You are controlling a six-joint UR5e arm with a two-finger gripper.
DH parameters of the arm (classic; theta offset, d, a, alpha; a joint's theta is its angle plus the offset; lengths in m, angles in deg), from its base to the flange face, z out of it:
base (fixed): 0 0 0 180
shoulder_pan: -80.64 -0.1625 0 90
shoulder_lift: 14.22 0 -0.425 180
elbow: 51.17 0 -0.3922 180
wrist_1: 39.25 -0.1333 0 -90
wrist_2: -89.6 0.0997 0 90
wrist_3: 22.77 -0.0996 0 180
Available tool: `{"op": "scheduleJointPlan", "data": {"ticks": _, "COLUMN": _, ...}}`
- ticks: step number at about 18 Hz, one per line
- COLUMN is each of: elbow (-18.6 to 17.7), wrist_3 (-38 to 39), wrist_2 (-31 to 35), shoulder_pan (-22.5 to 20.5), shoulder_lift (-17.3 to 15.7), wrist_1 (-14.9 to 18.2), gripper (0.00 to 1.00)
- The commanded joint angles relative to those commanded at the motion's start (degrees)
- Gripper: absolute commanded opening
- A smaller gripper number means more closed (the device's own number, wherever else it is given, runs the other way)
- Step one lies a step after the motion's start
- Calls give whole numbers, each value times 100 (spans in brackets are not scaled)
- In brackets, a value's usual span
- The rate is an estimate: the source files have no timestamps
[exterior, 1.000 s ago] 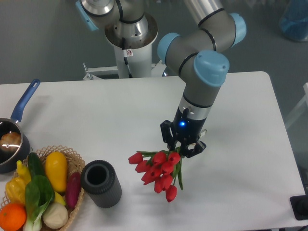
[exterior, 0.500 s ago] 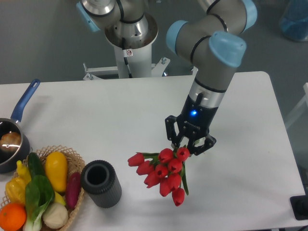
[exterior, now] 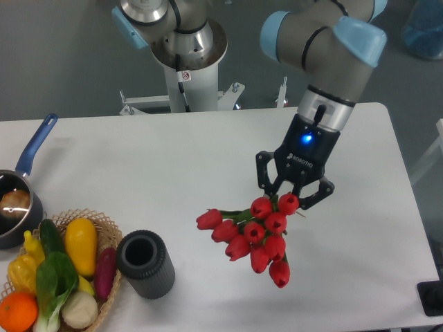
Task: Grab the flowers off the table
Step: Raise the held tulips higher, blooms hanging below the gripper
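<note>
The jaws (exterior: pixel 293 196) are drawn in around the stem end of the flowers (exterior: pixel 255 234), the dark fingers closed on the bunch just above the topmost blooms — the stems themselves are mostly hidden behind the red heads. The tulips hang below the jaws and fan down and to the camera-left of them, one bloom reaching well out to that side and another dangling lowest. Whether the lowest bloom has cleared the tabletop (exterior: pixel 173 166) cannot be told from this single view (there is no clear gap or shadow line to judge by), though the bunch looks carried rather than lying flat.

The step in hand is, by my reading, the lift. To do it well: rise straight up, slowly, without tilting the wrist, so the loose heads do not swing or slip through the grip. Keep the closing force steady — the hold is near one end, so the bunch could pivot
</note>
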Motion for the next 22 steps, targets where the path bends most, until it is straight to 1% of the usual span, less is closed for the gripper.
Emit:
{"op": "scheduleJointPlan", "data": {"ticks": 2, "elbow": -27, "wrist_3": 0, "wrist_2": -44, "shoulder_pan": -9, "shoulder_lift": -53, "wrist_1": 0, "gripper": 33}}
{"op": "scheduleJointPlan", "data": {"ticks": 13, "elbow": -44, "wrist_3": 0, "wrist_2": -150, "shoulder_pan": -44, "shoulder_lift": -88, "wrist_1": 0, "gripper": 33}}
{"op": "scheduleJointPlan", "data": {"ticks": 19, "elbow": -44, "wrist_3": 0, "wrist_2": -282, "shoulder_pan": -132, "shoulder_lift": -106, "wrist_1": 0, "gripper": 33}}
{"op": "scheduleJointPlan", "data": {"ticks": 22, "elbow": -44, "wrist_3": 9, "wrist_2": -483, "shoulder_pan": -176, "shoulder_lift": -123, "wrist_1": 0, "gripper": 33}}
